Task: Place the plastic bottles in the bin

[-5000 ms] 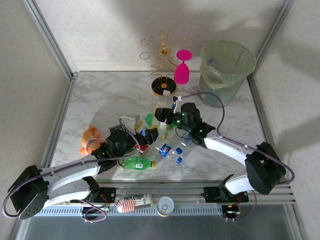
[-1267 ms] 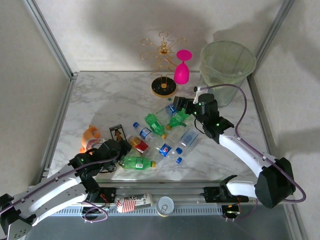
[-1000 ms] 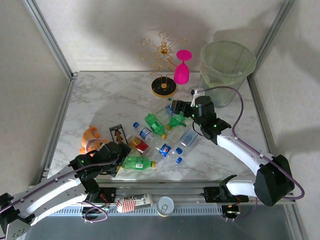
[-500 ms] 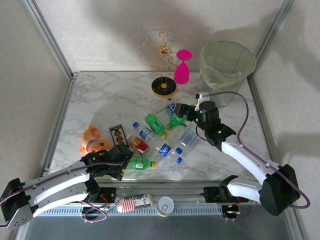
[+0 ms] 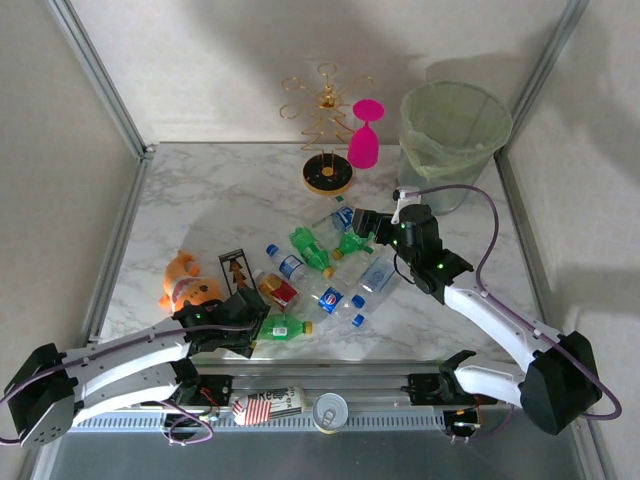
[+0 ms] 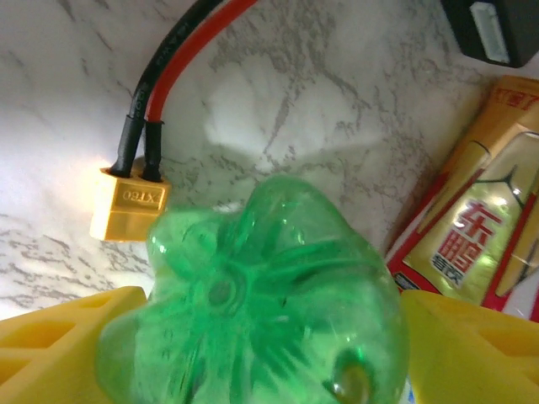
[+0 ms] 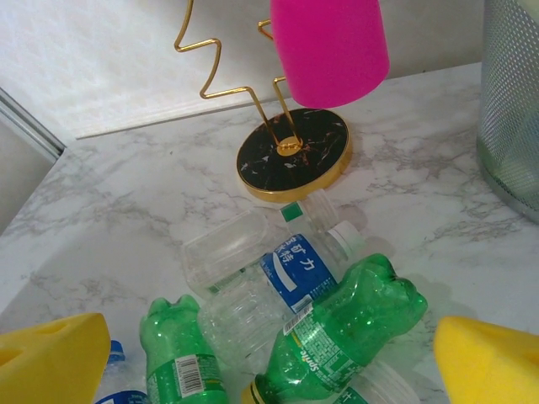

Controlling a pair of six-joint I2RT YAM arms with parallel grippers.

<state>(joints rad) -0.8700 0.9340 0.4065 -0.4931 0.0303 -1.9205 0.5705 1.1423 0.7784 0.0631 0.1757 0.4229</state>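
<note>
The bin [image 5: 432,178] stands upright at the far right corner of the table [image 5: 220,200], lined with a pale green bag [image 5: 425,140]; what lies inside it cannot be made out. All bottles in sight lie outside it, in a loose cluster mid-table. The left gripper [image 5: 256,327] is closing on the base of a green bottle [image 5: 285,326] lying on its side near the front edge — long axis left to right, yellow cap pointing right, away from the gripper. The right gripper [image 5: 358,222] is spread wide, its yellow pads [image 7: 50,353] well apart above a Sprite bottle [image 7: 337,332]. This one lies slantwise, base toward the bin, just beside a clear bottle [image 7: 282,273] with a blue label.
</note>
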